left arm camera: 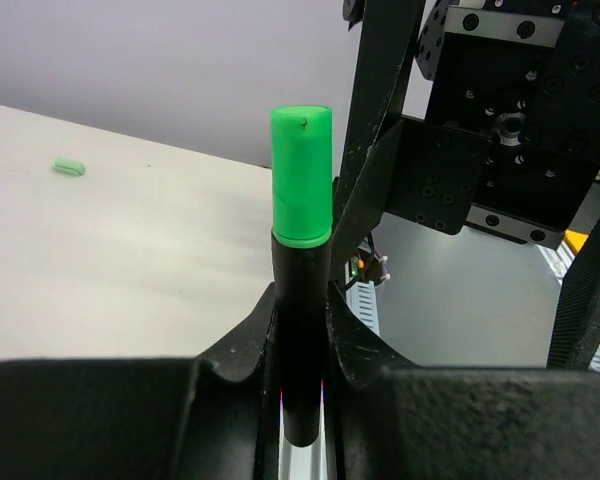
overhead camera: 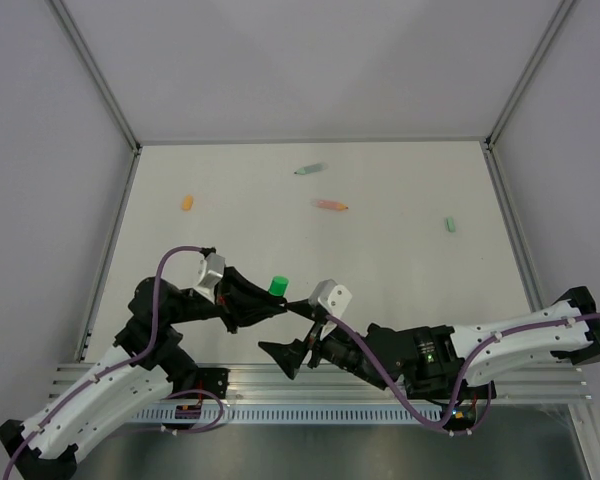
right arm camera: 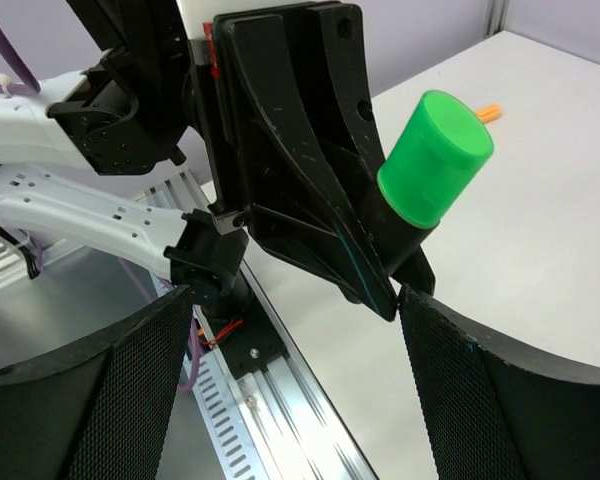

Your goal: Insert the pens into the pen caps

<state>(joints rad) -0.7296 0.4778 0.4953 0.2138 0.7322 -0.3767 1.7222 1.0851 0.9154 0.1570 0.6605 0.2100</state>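
Note:
My left gripper [overhead camera: 268,305] is shut on the black pen [left arm camera: 300,330] and holds it off the table. The bright green cap [overhead camera: 278,286] sits on the pen's end, also seen in the left wrist view [left arm camera: 300,175] and the right wrist view [right arm camera: 435,160]. My right gripper [overhead camera: 292,332] is open and empty, its fingers [right arm camera: 130,390] spread just below the left gripper [right arm camera: 310,180]. The mint pen [overhead camera: 308,169] and salmon pen [overhead camera: 330,204] lie at the far middle. The orange cap [overhead camera: 187,202] lies far left, the mint cap [overhead camera: 449,224] right, also in the left wrist view [left arm camera: 68,167].
The aluminium rail [overhead camera: 380,385] with the arm bases runs along the table's near edge. Grey walls and metal frame posts [overhead camera: 100,85] enclose the table on three sides. A small orange piece [right arm camera: 490,112] shows far off in the right wrist view.

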